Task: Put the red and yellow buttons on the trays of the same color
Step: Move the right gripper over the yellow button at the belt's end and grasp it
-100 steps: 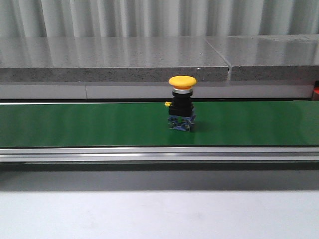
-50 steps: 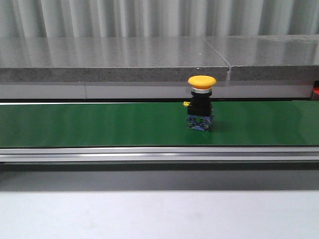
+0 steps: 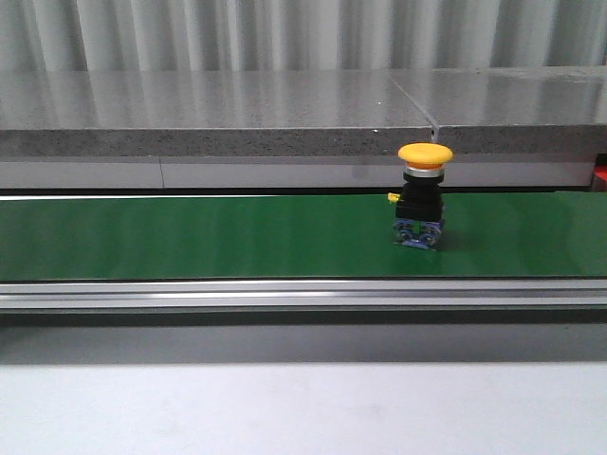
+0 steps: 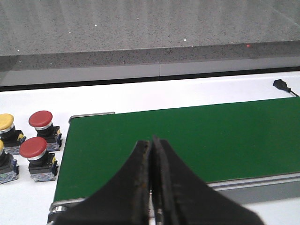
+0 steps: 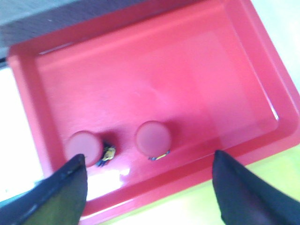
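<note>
One yellow button (image 3: 425,194) farther right on belt (image 3: 190,237).

You see one button (image 3: 424,196) standing on the belt (image 3: 190,237), toward its right end. A long ledge (image 3: 218,114) runs behind the belt. Four more buttons (image 4: 38,152) sit together just off the belt's end. Two buttons (image 5: 152,138) sit side by side in the tray (image 5: 140,70).

My left pincer (image 4: 152,187) is pressed shut, its two dark fingers (image 4: 140,183) meeting along a thin seam with nothing between them. My right pincer (image 5: 149,187) is spread wide and empty, one finger at 7 o'clock in its wrist view, the other at 5 o'clock. Neither arm shows in the front view.
</note>
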Motion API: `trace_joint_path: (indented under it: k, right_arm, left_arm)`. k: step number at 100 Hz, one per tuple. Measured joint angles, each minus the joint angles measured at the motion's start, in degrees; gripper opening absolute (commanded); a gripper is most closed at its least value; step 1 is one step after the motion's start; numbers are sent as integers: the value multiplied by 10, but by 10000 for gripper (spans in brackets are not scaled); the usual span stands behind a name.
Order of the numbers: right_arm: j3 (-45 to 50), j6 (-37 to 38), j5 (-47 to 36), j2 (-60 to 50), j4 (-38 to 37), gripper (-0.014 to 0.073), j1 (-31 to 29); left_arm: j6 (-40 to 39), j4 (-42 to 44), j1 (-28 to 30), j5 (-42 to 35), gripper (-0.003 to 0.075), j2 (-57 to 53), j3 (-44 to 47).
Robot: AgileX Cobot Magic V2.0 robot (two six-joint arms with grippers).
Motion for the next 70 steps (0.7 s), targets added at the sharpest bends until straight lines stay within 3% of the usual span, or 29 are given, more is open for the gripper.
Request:
trace_joint_path:
  k: [38,70]
  right_arm:
    - [159,-23,53,-184,-1,553,148]
    - [284,-53,80,-214,-1,553,277]
  left_arm:
    - [0,0,0,0,-20,0,0]
    - [0,0,0,0,-20,0,0]
